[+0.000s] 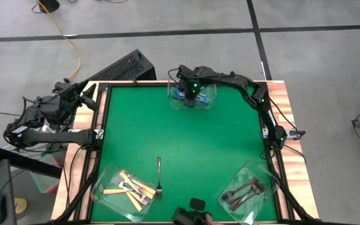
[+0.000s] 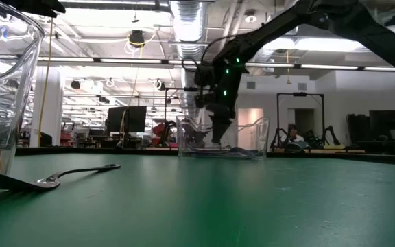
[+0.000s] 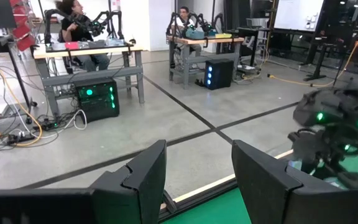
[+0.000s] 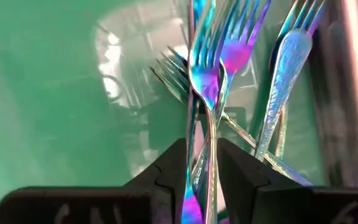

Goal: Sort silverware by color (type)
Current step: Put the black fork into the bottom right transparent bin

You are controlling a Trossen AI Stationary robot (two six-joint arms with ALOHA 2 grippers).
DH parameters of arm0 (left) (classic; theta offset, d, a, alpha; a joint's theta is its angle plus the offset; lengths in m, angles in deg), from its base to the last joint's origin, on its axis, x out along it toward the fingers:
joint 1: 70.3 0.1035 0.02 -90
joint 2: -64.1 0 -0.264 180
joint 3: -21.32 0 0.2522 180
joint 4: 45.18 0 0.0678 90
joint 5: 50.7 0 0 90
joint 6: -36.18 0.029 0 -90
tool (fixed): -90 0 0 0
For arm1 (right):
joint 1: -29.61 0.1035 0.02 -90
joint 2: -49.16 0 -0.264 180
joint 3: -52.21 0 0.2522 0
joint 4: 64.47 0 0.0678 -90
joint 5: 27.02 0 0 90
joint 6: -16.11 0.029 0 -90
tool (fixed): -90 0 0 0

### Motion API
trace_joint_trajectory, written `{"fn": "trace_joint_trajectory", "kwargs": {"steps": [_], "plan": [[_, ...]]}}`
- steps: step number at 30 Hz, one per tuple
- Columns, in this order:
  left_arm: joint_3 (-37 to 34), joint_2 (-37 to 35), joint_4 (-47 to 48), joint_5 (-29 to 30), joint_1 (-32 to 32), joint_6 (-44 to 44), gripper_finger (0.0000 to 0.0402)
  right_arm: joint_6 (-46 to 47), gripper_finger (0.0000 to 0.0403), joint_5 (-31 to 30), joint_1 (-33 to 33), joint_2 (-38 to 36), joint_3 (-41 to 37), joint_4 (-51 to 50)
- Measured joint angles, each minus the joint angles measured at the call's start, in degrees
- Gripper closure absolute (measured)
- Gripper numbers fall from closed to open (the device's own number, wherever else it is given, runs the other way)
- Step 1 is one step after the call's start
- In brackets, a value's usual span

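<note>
At the near edge of the green desk (image 1: 180, 134), tan-handled forks (image 1: 132, 184) are piled in one clear tub (image 1: 122, 190) and dark grey forks (image 1: 245, 190) in another (image 1: 250, 192); a lone grey fork (image 1: 159, 177) lies between them. At the far edge, the right pincer (image 4: 204, 163) is lowered into a third tub (image 1: 192, 95), its fingers narrowly parted around an iridescent blue fork (image 4: 207, 74) among others. The left pincer (image 3: 199, 176) is held partly apart and empty off the desk's left side.

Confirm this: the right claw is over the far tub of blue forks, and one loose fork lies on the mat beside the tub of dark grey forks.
Not quite. The loose fork lies beside the tub of tan-handled forks, not the dark grey forks; the high view shows it. The right claw is indeed over the far tub of blue forks.
</note>
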Motion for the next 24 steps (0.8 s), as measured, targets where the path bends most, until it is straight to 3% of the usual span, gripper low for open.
{"fn": "trace_joint_trajectory", "kwargs": {"steps": [7, 12, 14, 18, 24], "plan": [[0.0, -0.02, 0.87, -2.08, 0.0, -0.04, 0.0235, 0.03, 0.0281, 4.13, 0.94, -0.17, 14.33, -8.77], [0.0, -0.02, 0.74, -8.68, 0.01, 1.47, 0.0235, -0.06, 0.028, 9.7, 4.24, -0.88, 26.21, -13.38], [0.0, -0.02, 0.66, -14.6, 0.0, 2.63, 0.0235, 0.39, 0.028, 10.72, 5.78, -5.52, 22.8, -10.72], [0.0, 0.93, 0.63, -32.01, -0.02, 7.01, 0.0235, 2.66, 0.028, 11.08, 9.79, -13.04, 21.9, -11.53], [0.0, 9.99, 0.9, -51.93, -0.02, 13.32, 0.0235, 12.23, 0.028, 10.51, 16.11, -20.65, 21.85, -11.6]]}}
